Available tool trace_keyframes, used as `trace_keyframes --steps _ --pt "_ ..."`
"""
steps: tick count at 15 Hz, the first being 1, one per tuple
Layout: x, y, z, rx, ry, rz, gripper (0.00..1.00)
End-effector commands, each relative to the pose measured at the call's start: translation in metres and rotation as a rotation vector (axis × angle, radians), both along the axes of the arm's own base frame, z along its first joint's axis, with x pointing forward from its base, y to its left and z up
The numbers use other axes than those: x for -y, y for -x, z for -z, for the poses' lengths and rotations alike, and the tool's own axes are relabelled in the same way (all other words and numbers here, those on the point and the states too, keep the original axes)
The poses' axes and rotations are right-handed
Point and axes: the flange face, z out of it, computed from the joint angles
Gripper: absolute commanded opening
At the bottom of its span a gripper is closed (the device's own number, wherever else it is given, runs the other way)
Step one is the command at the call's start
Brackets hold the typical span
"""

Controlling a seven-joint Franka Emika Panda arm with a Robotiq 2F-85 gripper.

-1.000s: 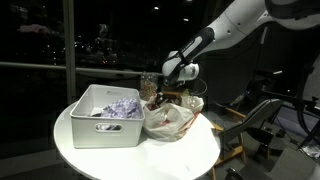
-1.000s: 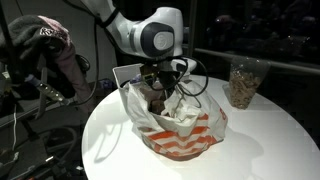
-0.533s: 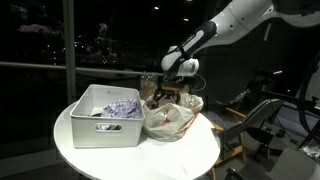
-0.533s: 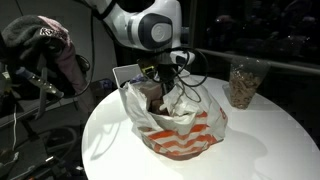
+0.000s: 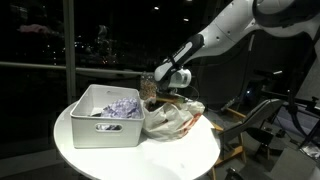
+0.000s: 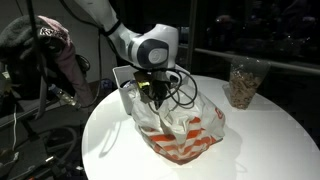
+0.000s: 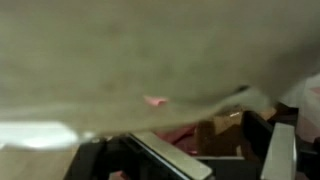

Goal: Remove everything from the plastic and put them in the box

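The plastic (image 6: pixel 190 130), a wrinkly whitish bag with red-orange stripes, slumps in the middle of the round table; it also shows as the plastic (image 5: pixel 172 120). My gripper (image 6: pixel 150 95) reaches down into its mouth, fingers apart and open; the gripper (image 5: pixel 160 90) hangs at the bag's box-side edge. In the wrist view, blurred bag film (image 7: pixel 120 60) fills the top. Reddish-brown and pink cloth (image 7: pixel 190 130) lies between the fingers (image 7: pixel 282 150), and I cannot tell whether they touch it. The white box (image 5: pixel 100 125) stands beside the bag and holds a lavender cloth (image 5: pixel 120 105).
A clear jar (image 6: pixel 245 80) with brownish contents stands at the far side of the white round table (image 6: pixel 270 140). Clothes (image 6: pixel 50 45) hang on a stand off the table's edge. Dark windows are behind.
The gripper has dropped lower into the bag's mouth and shifted toward the box. The bag has sagged flatter. The jaws stayed open.
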Motion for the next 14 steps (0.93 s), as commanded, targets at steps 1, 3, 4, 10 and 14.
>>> trace_keyframes --steps 1,3,4,10,14 --pt "-0.002 -0.018 0.023 0.024 -0.007 0.005 1.0" --pt "-0.002 -0.023 0.036 0.059 0.031 0.021 1.0" --pt "-0.002 -0.024 0.039 0.08 0.05 0.034 1.0" --pt "-0.007 -0.022 0.058 0.159 0.134 0.062 1.0" --pt "-0.012 -0.017 0.057 0.17 0.167 0.075 0.57"
